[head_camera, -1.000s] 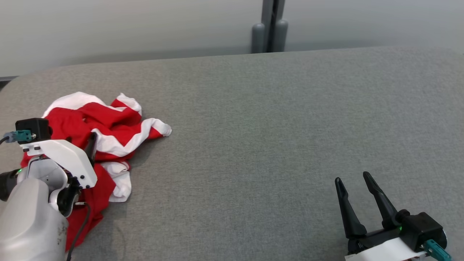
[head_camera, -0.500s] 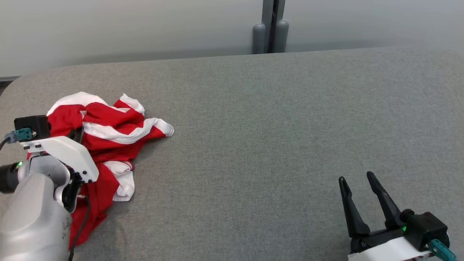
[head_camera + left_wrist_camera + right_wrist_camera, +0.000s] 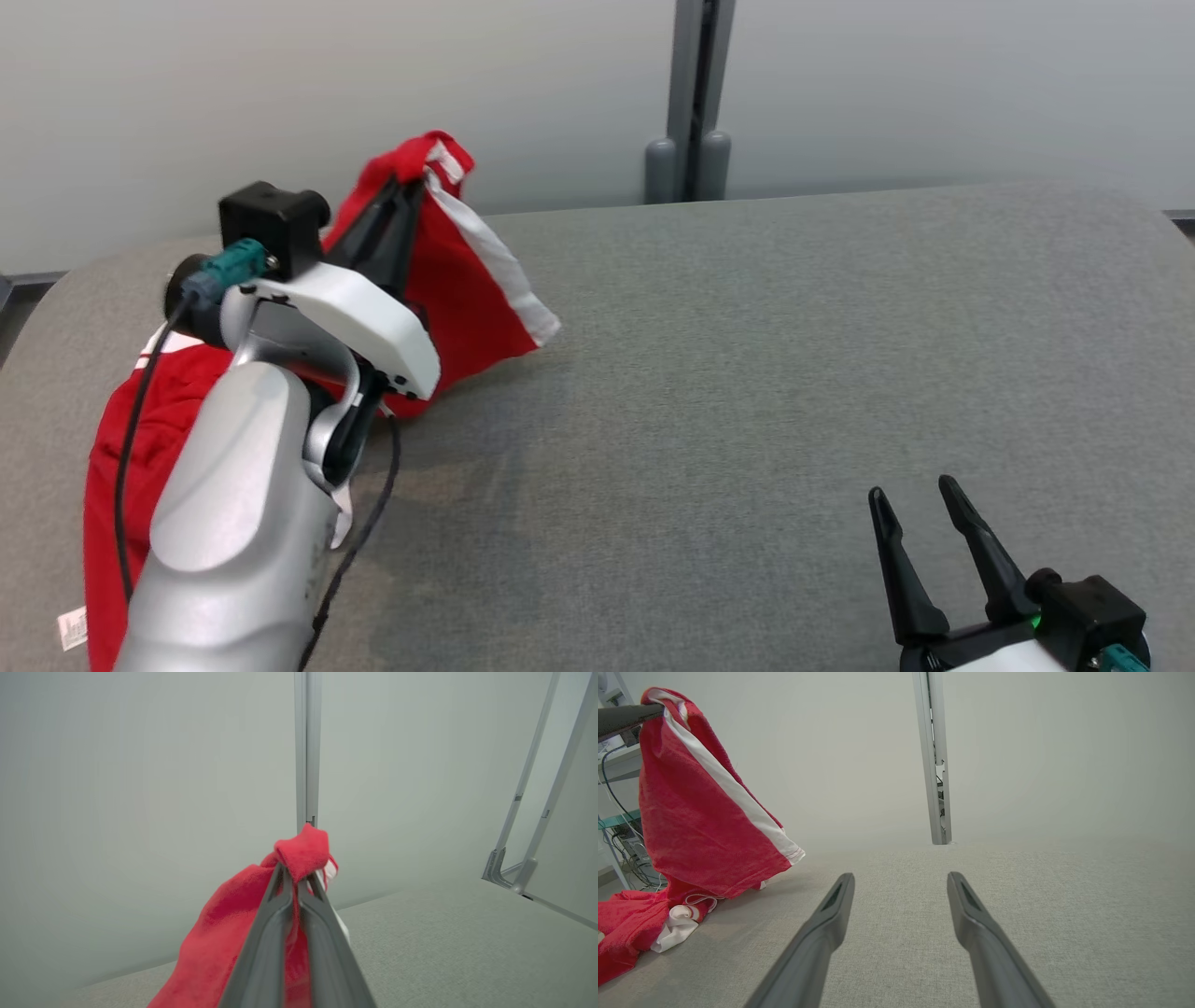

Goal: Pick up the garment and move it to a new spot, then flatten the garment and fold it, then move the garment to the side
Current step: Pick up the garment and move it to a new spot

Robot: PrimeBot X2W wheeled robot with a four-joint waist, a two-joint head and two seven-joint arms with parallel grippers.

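The garment (image 3: 462,280) is red with white stripes. My left gripper (image 3: 409,182) is shut on a bunched fold of it and holds that part up above the grey table (image 3: 747,373). The cloth hangs from the fingers, and its lower part (image 3: 121,467) still lies on the table at the left. In the left wrist view the red fold (image 3: 303,851) sits pinched between the closed fingers. The right wrist view shows the lifted garment (image 3: 700,821) at the left. My right gripper (image 3: 920,523) stands open at the lower right, well above the table, with nothing in it.
A grey post (image 3: 691,93) stands behind the table against the pale wall. The table's far edge curves down at both corners. Shelving with cables (image 3: 621,849) shows beyond the table's left end in the right wrist view.
My left gripper closed on the garment and lifted it up and towards the far side; the cloth now hangs instead of lying crumpled. The head camera has tilted. The right gripper stays open.
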